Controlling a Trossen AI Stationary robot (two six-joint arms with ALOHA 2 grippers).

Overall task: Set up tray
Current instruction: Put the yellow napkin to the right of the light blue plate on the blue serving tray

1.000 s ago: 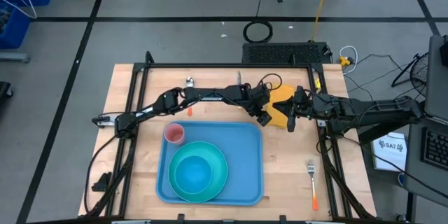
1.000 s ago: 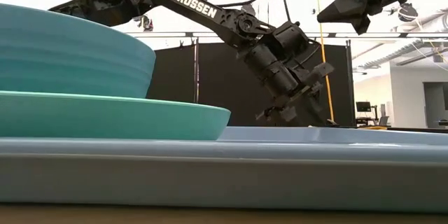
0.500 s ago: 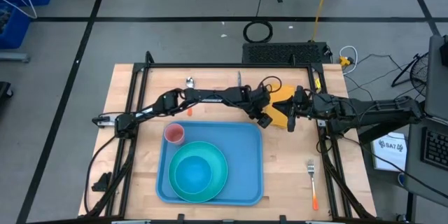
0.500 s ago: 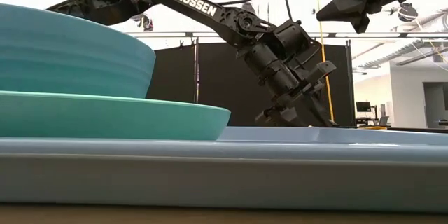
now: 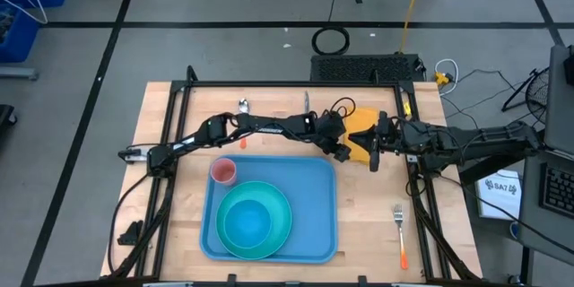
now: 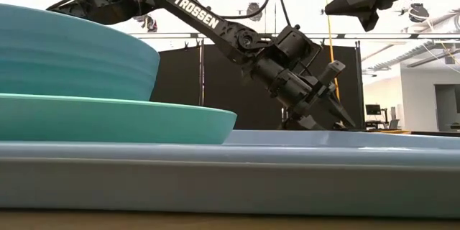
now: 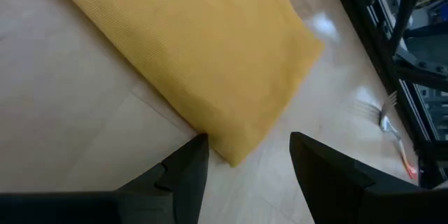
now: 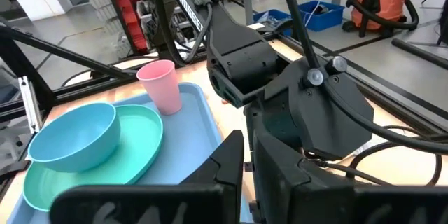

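Note:
The light-blue tray (image 5: 314, 188) lies at the table's near middle and carries a teal plate (image 5: 280, 208), a teal bowl (image 5: 246, 221) and a pink cup (image 5: 223, 172). An orange-yellow napkin (image 5: 360, 131) lies flat on the wood just past the tray's far right corner. My left gripper (image 7: 245, 155) is open and low over the napkin (image 7: 210, 56). Its fingers stand on either side of the napkin's corner (image 7: 236, 155). My right gripper (image 5: 374, 160) hangs shut, raised above the napkin's right side. The low view shows the right gripper (image 6: 336, 7) high up.
A fork (image 5: 400, 231) with an orange handle lies on the wood right of the tray. A spoon (image 5: 242, 105) and a knife (image 5: 306, 100) rest near the far edge. The black frame rails (image 5: 296, 84) border the table. Bare wood lies left of the tray.
My left gripper has come down toward the napkin and shifted slightly toward the table's near edge, tipping its fingers lower until they sit near table height. The right arm and the things on the tray have kept still.

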